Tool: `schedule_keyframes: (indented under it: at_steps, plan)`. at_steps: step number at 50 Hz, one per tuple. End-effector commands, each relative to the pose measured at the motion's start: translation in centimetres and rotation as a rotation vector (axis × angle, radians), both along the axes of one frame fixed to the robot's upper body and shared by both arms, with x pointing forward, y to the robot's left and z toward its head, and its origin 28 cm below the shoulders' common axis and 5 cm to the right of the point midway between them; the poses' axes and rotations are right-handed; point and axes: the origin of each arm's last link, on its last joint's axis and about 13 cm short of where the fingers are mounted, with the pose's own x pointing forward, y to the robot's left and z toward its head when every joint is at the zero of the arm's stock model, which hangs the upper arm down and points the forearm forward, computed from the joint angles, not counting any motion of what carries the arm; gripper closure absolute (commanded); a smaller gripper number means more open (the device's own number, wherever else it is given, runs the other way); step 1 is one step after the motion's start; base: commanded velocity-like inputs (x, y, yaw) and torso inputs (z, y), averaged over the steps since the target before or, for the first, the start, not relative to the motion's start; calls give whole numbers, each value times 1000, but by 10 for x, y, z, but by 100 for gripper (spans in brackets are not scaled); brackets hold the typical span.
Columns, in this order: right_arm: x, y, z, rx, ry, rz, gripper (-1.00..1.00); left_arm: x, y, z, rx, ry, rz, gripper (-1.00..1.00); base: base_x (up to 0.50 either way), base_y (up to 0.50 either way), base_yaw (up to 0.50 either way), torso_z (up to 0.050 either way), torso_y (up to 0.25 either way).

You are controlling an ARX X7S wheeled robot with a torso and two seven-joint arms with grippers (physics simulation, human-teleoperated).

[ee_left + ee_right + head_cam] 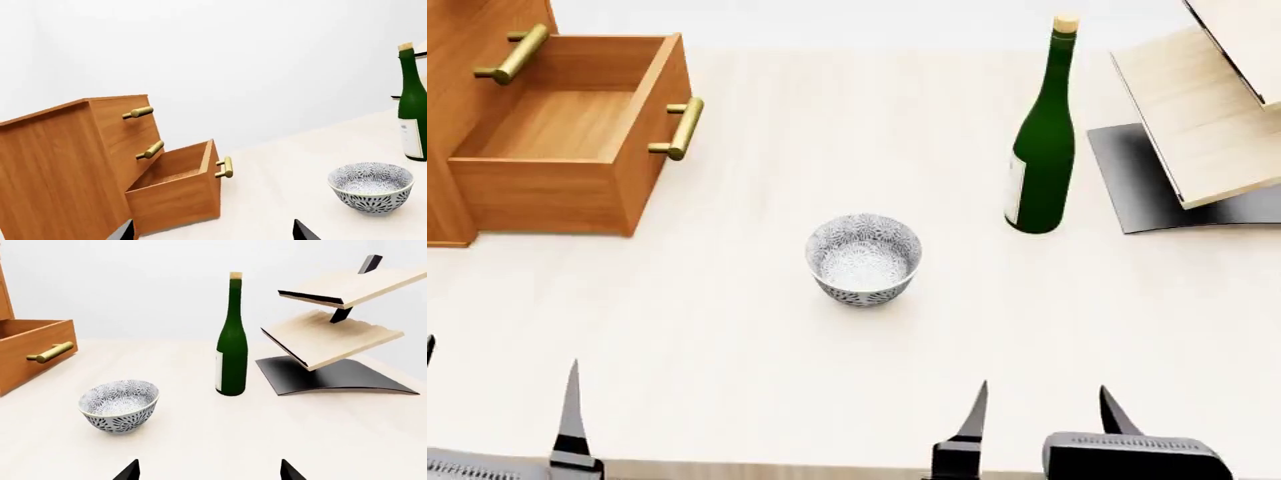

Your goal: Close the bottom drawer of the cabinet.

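Observation:
The honey-brown cabinet (451,120) stands at the table's far left in the head view. Its bottom drawer (561,135) is pulled out and empty, with the brass handle (681,128) on its front facing right. The left wrist view shows the cabinet (53,170), the two shut upper drawers and the open bottom drawer (177,192). My left gripper (499,358) is open at the near edge, well short of the drawer, and holds nothing (212,230). At the near right my right gripper (1044,393) is also open and empty (209,467).
A patterned bowl (864,258) sits mid-table between the grippers and the drawer. A green bottle (1044,140) stands further right. Behind it, a pale slanted shelf (1214,110) on a black base fills the far right corner.

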Motion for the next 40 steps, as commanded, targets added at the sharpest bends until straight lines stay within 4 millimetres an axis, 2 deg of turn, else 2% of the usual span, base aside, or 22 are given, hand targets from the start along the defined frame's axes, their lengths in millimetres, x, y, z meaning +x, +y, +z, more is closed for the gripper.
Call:
schedule_keyframes:
  at_steps: [1, 11, 19, 40]
  plan:
    - [12, -11, 19, -16, -9, -27, -100, -1, 9, 11, 19, -25, 24, -100, 0, 0, 0, 0, 0]
    - [24, -21, 27, -22, 3, -54, -100, -3, 14, 11, 10, -27, 47, -100, 0, 0, 0, 0, 0]
    - [26, -27, 5, -38, 33, -79, -100, -3, 16, 5, 12, -19, 62, -100, 0, 0, 0, 0, 0]
    - [25, -28, 8, -52, 18, -72, -100, -4, 15, 8, 5, -23, 61, -100, 0, 39, 0, 0, 0]
